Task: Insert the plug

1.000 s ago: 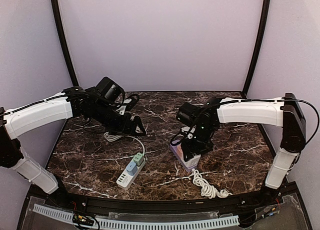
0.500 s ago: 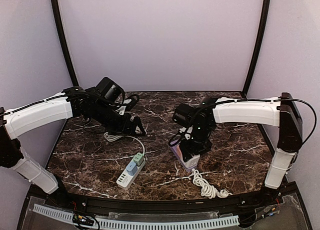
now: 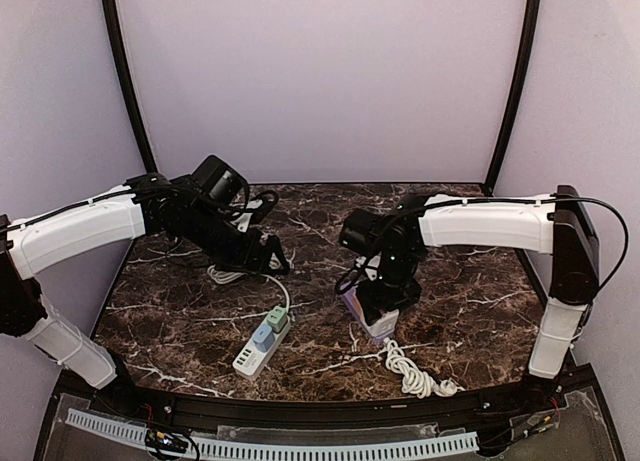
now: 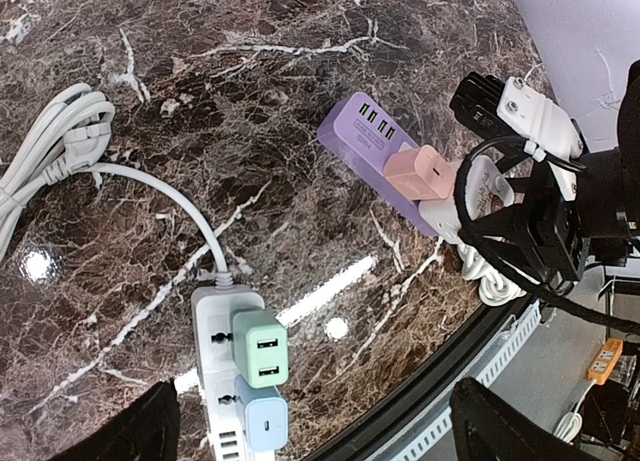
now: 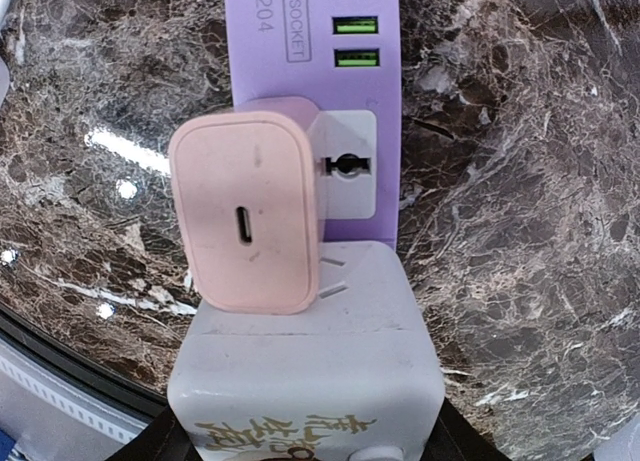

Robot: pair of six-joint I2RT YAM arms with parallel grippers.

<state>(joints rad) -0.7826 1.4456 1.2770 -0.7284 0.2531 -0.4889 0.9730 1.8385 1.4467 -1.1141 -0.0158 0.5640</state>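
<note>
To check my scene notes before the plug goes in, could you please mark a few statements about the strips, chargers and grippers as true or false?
1. A pink charger sits in the purple power strip. True.
2. The white power strip carries a green charger and a blue charger. True.
3. The left gripper holds the green charger. False: its jaws stand open and empty.
4. The purple power strip lies beneath the left gripper. False: it lies beneath the right gripper.
5. The right gripper is closed on a white plug beside the pink charger. True.
</note>
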